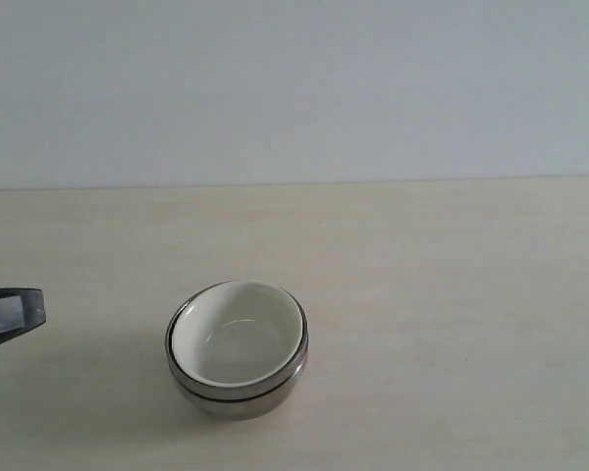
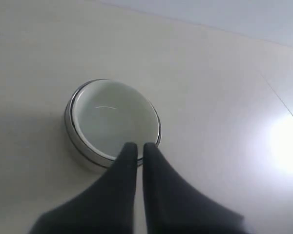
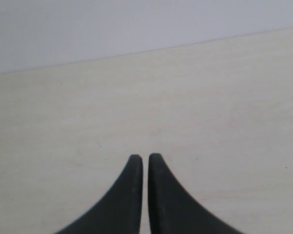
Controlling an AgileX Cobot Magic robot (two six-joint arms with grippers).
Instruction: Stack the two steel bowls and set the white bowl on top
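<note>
The white bowl [image 1: 238,332] sits inside the two steel bowls [image 1: 238,394], which are nested as one stack on the table. From the left wrist camera the white bowl [image 2: 112,119] fills the steel rims [image 2: 78,146]. My left gripper [image 2: 136,146] is shut and empty, its tips hanging in front of the stack's near rim and apart from it. In the exterior view only a dark tip of the left gripper [image 1: 20,312] shows at the left edge, well left of the stack. My right gripper [image 3: 142,157] is shut and empty over bare table; the stack is out of its view.
The pale wooden table [image 1: 452,294] stretches around the stack, with a plain grey wall [image 1: 294,88] behind its far edge. A bright glare spot [image 2: 288,144] lies on the table in the left wrist view.
</note>
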